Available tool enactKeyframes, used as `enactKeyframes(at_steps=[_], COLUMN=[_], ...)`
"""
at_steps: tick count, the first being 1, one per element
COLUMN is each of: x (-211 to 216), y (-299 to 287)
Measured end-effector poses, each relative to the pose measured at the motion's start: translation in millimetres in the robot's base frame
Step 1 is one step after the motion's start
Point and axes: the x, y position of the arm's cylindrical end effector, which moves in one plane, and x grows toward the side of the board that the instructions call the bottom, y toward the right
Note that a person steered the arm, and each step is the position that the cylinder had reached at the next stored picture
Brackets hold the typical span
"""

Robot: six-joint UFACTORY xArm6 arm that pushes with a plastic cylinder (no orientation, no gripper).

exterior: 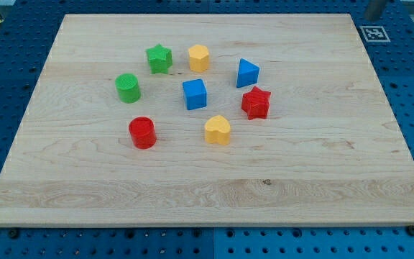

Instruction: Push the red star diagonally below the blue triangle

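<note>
On the wooden desk (85, 187), the red plastic star (256, 103) sits just below-right of the blue plastic triangle (247, 73), a little right of centre; my tip, the end effector, is in view at the top right, off the desk.

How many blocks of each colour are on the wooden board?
Green: 2, the green star and the green cylinder
Yellow: 2, the yellow hexagon and the yellow heart
Blue: 2, the blue triangle and the blue cube
Red: 2, the red star and the red cylinder
Total: 8
My tip is showing at the top right.

Rod (374, 8) cropped at top; tip seen.
</note>
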Motion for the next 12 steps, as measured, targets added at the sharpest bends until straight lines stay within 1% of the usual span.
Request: enactKeyframes(at_steps=[2, 3, 4, 5, 6, 7, 8, 9, 10, 12], x=[0.0, 42.7, 97.5, 135.7, 163.3, 176.8, 178.3, 207.5, 230.5, 234.8], y=[0.2, -24.2, -86.1, -157.2, -212.4, -262.4, -293.3, -294.8, -277.2, -208.8])
